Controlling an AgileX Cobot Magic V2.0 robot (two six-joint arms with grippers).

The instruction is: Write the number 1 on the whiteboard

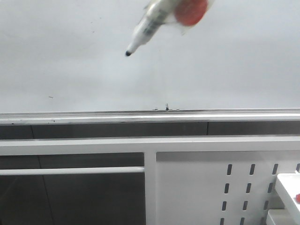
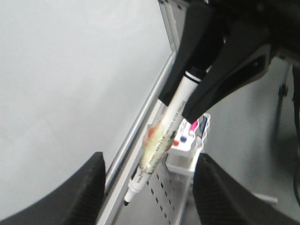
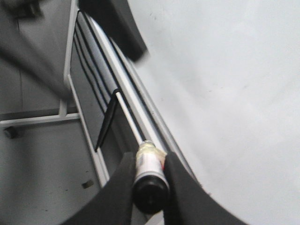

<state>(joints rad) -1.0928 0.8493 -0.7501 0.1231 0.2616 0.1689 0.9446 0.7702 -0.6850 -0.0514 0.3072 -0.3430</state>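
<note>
The whiteboard (image 1: 70,56) fills the upper front view above its silver bottom rail (image 1: 140,116). No number 1 stroke shows on it, only tiny dark specks. A white marker (image 1: 150,23) wrapped in yellowish tape with a red patch slants down from the top, its black tip (image 1: 128,54) uncapped in front of the board; contact cannot be told. My right gripper (image 3: 149,159) is shut on the marker's black rear end (image 3: 150,190), and also shows in the left wrist view (image 2: 206,70). My left gripper (image 2: 147,197) is open and empty, below the marker (image 2: 164,136).
A white metal panel with slotted holes (image 1: 197,187) stands below the rail at the right. A white holder with coloured markers (image 2: 187,145) sits at the lower right (image 1: 288,187). White frame bars (image 1: 75,171) cross the dark space below the board.
</note>
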